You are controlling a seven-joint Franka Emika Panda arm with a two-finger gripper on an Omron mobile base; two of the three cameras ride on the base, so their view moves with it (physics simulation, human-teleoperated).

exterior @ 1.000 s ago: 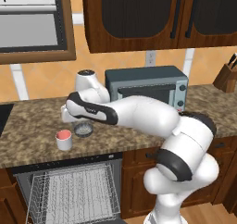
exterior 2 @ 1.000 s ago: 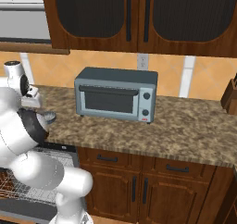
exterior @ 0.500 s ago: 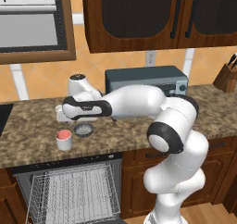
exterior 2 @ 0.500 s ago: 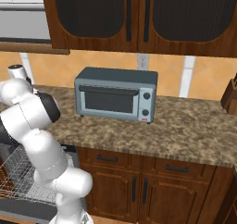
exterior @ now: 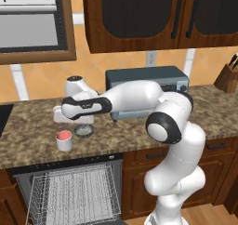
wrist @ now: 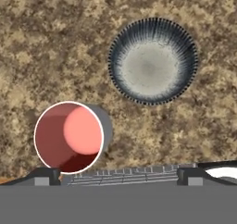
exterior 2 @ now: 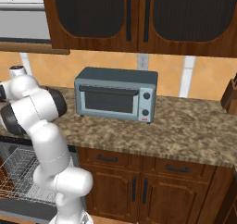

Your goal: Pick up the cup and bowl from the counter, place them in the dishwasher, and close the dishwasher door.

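Arm stretched out over the cup and bowl on the worktop, dishwasher open below.

In the left base view, going left to right: the cup (exterior: pixel 64 140) stands on the speckled worktop (exterior: pixel 28 135) near its front edge, the bowl (exterior: pixel 84 130) sits just beside it to the right and a little further back (the two are apart, not touching), and the white arm reaches across above both from the right, in front of the blue-grey toaster oven (exterior: pixel 176 79). Under the worktop edge the dishwasher (exterior: pixel 69 191) stands open with its silver wire rack (exterior: pixel 79 196) showing. In the hand view the cup (wrist: pixel 68 137) lies lower left and the bowl (wrist: pixel 152 61) upper right, and the fingers (wrist: pixel 44 176) stand spread wide with nothing between them.
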